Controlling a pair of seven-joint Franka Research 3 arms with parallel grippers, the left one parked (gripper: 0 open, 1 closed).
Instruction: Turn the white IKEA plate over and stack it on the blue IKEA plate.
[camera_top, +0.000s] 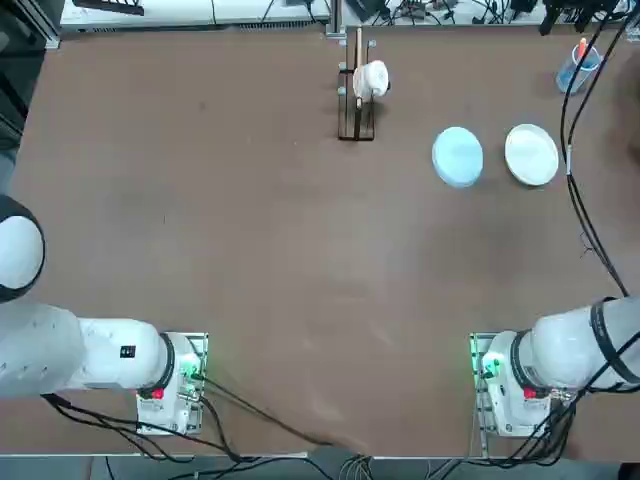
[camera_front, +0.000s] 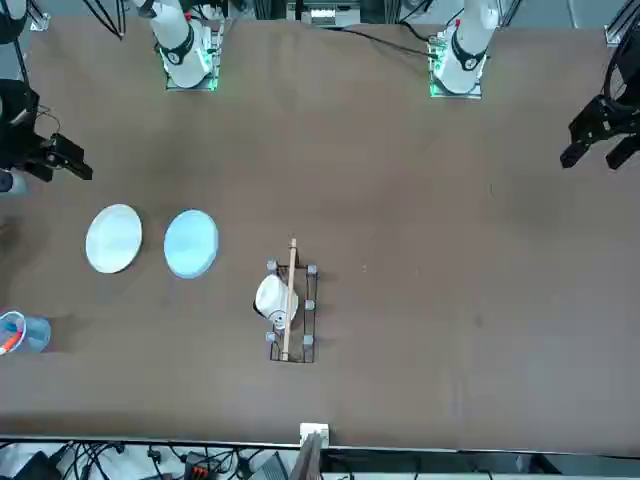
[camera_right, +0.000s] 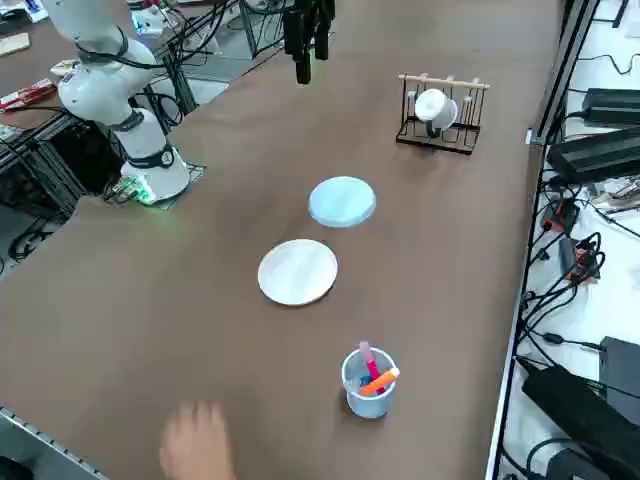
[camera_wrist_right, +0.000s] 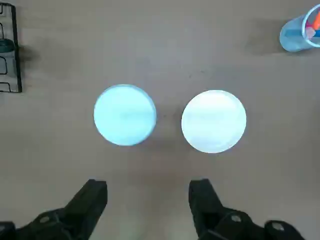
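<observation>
Brown worktop (camera_top: 250, 250) fills the room's middle, with cables trailing round its edges. Nearest the robot, the right pincer (camera_wrist_right: 148, 192) hangs high above the surface, its two fingers spread wide with nothing between them. Further out lie the blue IKEA plate (camera_top: 458, 156) and the white IKEA plate (camera_top: 531, 154), side by side with a small gap; which way up the white one faces is hard to tell. Beyond them, a blue cup (camera_top: 577, 68) of pens stands near the far corner, and a wire rack (camera_top: 357, 85) carries a white mug (camera_top: 371, 79).
</observation>
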